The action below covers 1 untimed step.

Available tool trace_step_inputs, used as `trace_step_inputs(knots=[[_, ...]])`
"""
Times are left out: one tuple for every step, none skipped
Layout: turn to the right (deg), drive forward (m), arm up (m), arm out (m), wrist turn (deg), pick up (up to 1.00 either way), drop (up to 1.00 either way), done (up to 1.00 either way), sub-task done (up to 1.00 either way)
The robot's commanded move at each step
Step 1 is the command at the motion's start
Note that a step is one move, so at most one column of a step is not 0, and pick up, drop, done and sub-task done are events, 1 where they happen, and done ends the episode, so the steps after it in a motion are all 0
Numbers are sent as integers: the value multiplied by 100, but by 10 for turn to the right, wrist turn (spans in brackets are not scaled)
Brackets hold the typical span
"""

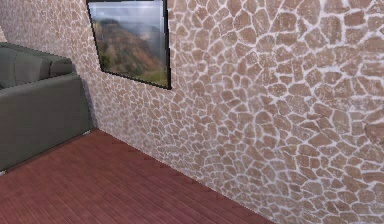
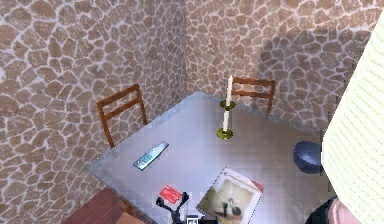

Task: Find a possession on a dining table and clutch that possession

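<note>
Arm side view: a small red-and-white item (image 2: 172, 197), the likeliest possession, lies near the grey desk's (image 2: 190, 135) near edge, just beside a magazine (image 2: 232, 192), with a dark shape taken for the hand (image 2: 188, 213) at it; whether the hand grasps anything cannot be told. A clean pick likely needs a short, level reach sparing the magazine; candles (image 2: 226, 118) stand well apart mid-desk, and chairs (image 2: 122, 105) line the far edges.

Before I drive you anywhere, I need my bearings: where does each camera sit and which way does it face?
Forward view: on the robot, looking ahead and slightly down at a stone wall, framed picture and grey sofa; no robot part identifiable.
Arm side view: on the body, looking sideways onto a dining table with candles; a dark shape, likely the hand, at the bottom.
Both show stone wall.
</note>
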Motion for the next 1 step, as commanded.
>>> trace_step_inputs(knots=[[0, 0, 0, 0, 0, 100, 0, 0, 0]])
